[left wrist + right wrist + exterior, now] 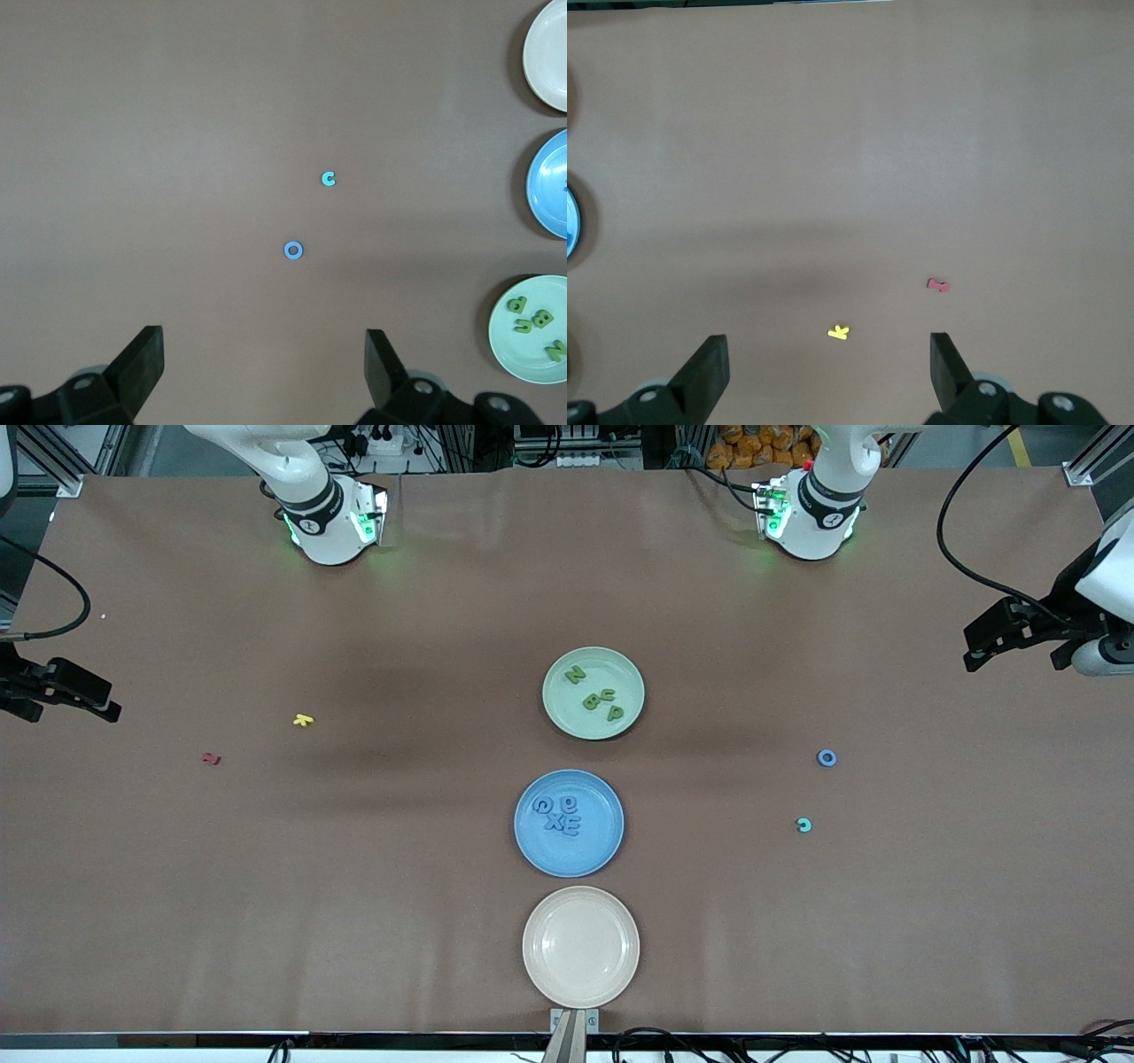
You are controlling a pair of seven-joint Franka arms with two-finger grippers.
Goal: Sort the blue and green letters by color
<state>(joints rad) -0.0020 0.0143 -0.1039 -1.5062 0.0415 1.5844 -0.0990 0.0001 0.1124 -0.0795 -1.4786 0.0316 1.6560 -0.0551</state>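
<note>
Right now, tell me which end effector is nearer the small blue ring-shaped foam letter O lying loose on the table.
Left. The left end effector hovers open near the blue letter O; the right end effector waits at the table's right-arm end.

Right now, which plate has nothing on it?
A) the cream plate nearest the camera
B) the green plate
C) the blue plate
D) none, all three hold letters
A: the cream plate shows only a bare surface, while the green plate carries green letters and the blue plate carries blue letters.
</note>
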